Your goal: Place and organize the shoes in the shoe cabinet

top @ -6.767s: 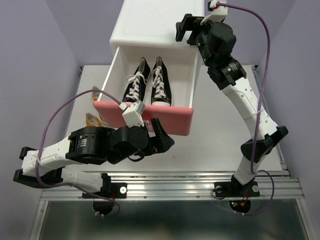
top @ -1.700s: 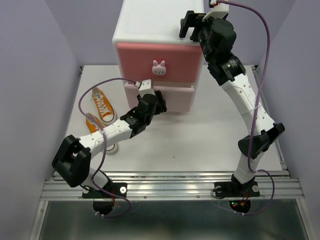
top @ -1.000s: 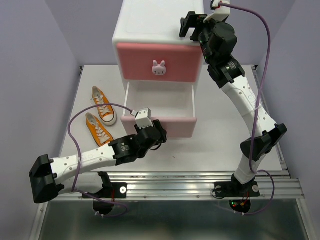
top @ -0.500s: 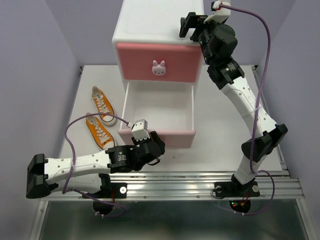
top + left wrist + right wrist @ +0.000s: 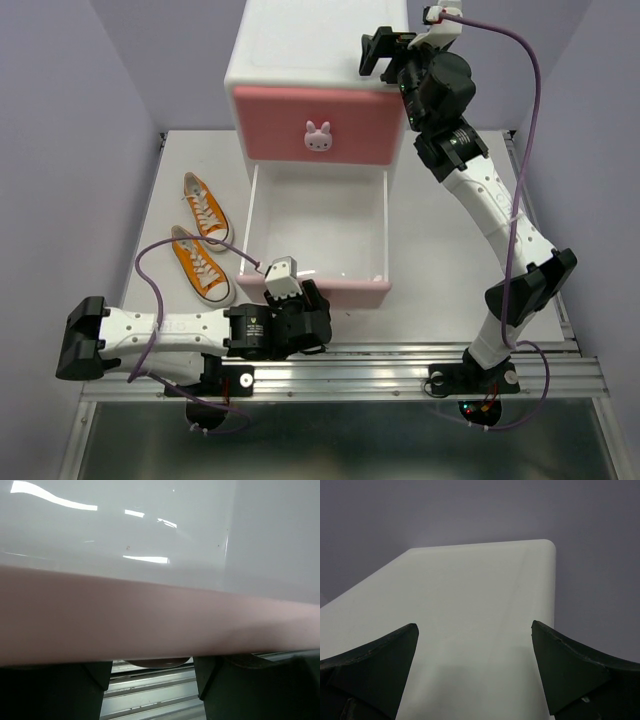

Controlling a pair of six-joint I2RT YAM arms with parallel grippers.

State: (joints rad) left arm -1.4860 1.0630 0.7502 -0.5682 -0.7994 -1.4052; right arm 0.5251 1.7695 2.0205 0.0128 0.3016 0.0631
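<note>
The white shoe cabinet (image 5: 300, 45) stands at the back. Its darker pink upper drawer (image 5: 350, 125) is shut, and the black shoes are hidden. The paler lower drawer (image 5: 315, 225) is pulled far out and is empty. My left gripper (image 5: 310, 302) is at the drawer's pink front (image 5: 150, 620), fingers on either side of its knob (image 5: 156, 662). Two orange shoes (image 5: 204, 207) (image 5: 199, 264) lie on the table left of the drawer. My right gripper (image 5: 382, 50) is open over the cabinet's top (image 5: 485, 610).
The open drawer reaches almost to the metal rail (image 5: 400, 370) at the near edge. Purple walls (image 5: 70, 120) close in both sides. The left arm (image 5: 160, 328) lies along the near edge, close below the nearer orange shoe.
The upper drawer with the black shoes was shut. My left gripper then pulled the lower drawer out, and it has come a little further toward the near edge. The right arm has not moved.
</note>
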